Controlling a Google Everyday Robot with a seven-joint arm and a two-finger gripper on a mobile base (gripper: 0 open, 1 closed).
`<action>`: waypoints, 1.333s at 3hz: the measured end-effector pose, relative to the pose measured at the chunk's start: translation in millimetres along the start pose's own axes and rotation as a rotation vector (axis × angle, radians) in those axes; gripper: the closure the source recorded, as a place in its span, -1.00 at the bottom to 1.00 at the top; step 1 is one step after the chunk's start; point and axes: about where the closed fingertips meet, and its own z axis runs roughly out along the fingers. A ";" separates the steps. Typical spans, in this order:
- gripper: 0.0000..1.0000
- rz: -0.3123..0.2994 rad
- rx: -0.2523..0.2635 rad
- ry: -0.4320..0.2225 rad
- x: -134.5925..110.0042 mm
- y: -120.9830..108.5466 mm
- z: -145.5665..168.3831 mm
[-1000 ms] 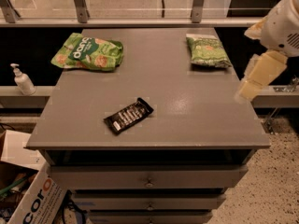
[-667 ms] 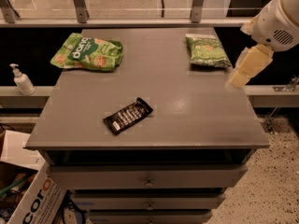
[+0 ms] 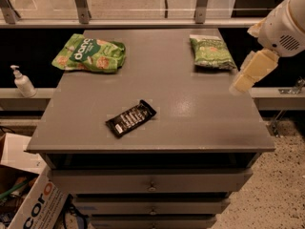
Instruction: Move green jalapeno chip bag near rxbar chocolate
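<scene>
The green jalapeno chip bag (image 3: 211, 52) is lying flat near the back right corner of the grey cabinet top (image 3: 190, 123). It is showing a darker green, crinkly face with a pale strip along its far edge and faint light lettering that is too blurred to read. Its near end is sitting slightly wider than its far end. The rxbar chocolate (image 3: 131, 118) is resting well apart from it, towards the front left of the top. It is a small flat black wrapper lying at an angle, with white text lines running across it. A larger, lighter green bag (image 3: 89, 54) with big white lettering is lying at the back left corner, well away from both. The gripper (image 3: 240, 82) is hanging off the right edge of the top, just beside the chip bag's near right corner and not touching it. It is appearing as a pale cream block angling down and to the left from the white arm (image 3: 283, 25). Whether it is spread wide or closed cannot be told from this view, and it is holding nothing that can be seen. A white pump bottle (image 3: 23, 82) is standing on a ledge to the left. A cardboard box (image 3: 33, 204) is sitting on the floor beside the drawers (image 3: 151, 180).
</scene>
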 end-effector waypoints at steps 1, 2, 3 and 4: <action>-1.00 0.045 0.065 -0.045 7.7 -23.0 22.2; -1.00 0.118 0.112 -0.120 11.1 -62.6 48.6; -1.00 0.230 0.097 -0.217 9.4 -103.1 82.3; -1.00 0.341 0.070 -0.291 5.9 -132.0 121.1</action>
